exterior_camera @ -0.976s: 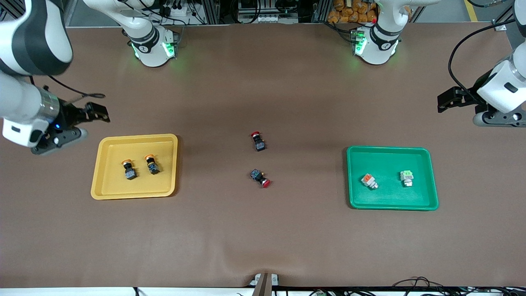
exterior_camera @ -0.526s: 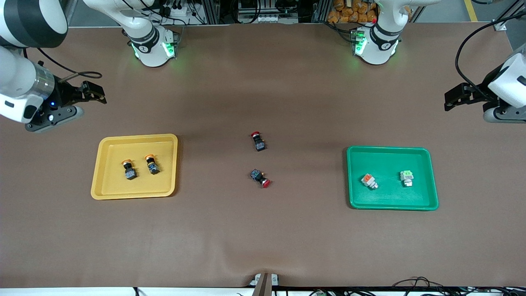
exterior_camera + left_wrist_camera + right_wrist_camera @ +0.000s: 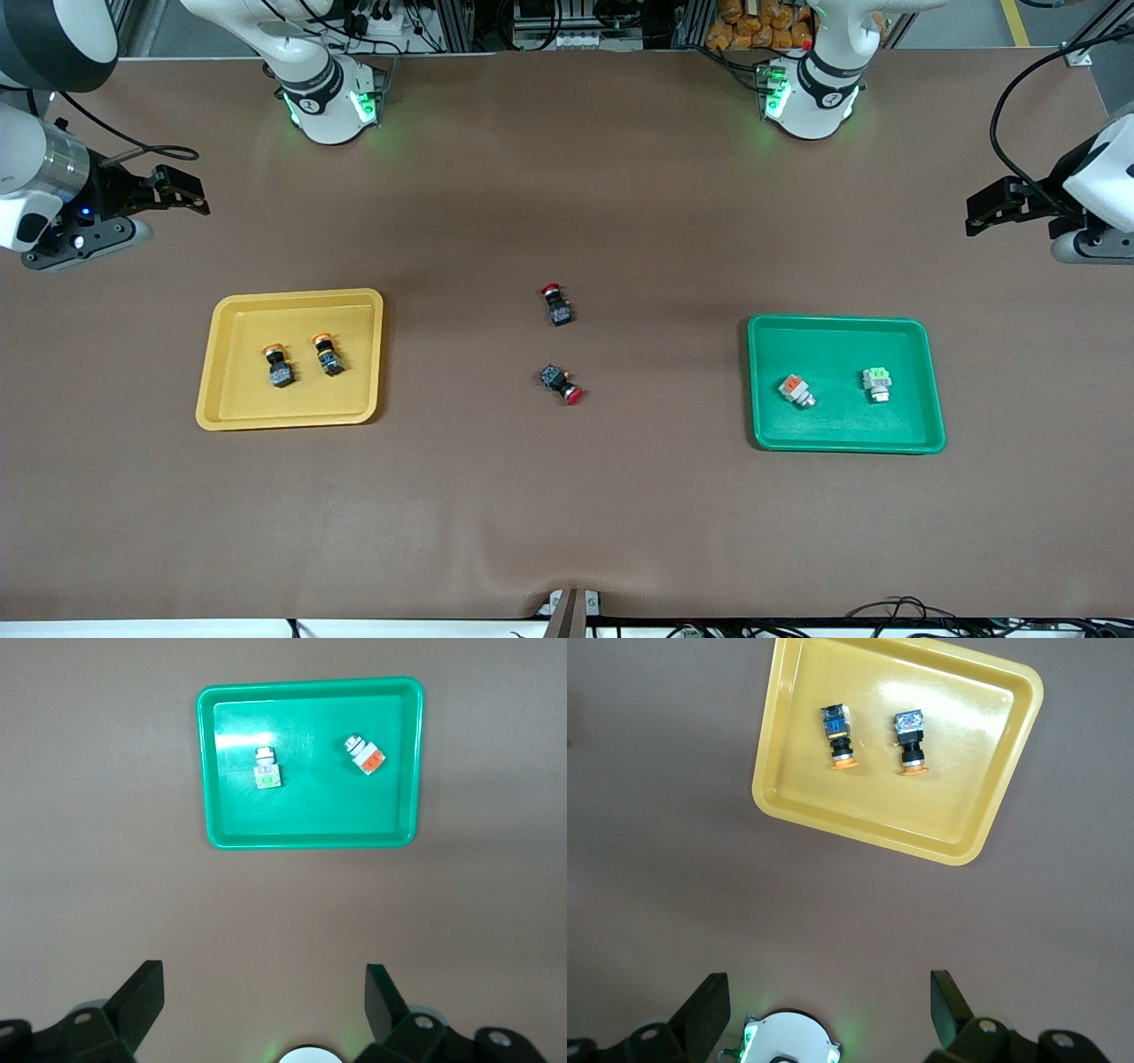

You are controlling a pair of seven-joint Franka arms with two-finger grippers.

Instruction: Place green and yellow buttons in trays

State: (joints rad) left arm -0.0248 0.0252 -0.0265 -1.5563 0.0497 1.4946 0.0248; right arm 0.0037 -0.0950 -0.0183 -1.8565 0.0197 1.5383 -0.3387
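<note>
The yellow tray holds two black buttons with yellow-orange caps; they also show in the right wrist view in that tray. The green tray holds the orange square-capped button and the pale green square-capped one; both show in the left wrist view in that tray. My right gripper is open and empty, high over bare table at the right arm's end. My left gripper is open and empty, high at the left arm's end.
Two black buttons with round red caps lie on the table between the trays, one farther from the front camera, one nearer. The arms' bases stand along the table's robot-side edge.
Both grippers have risen and drawn back toward the table's ends and the robots' side, away from the trays. The buttons and trays have not moved.
</note>
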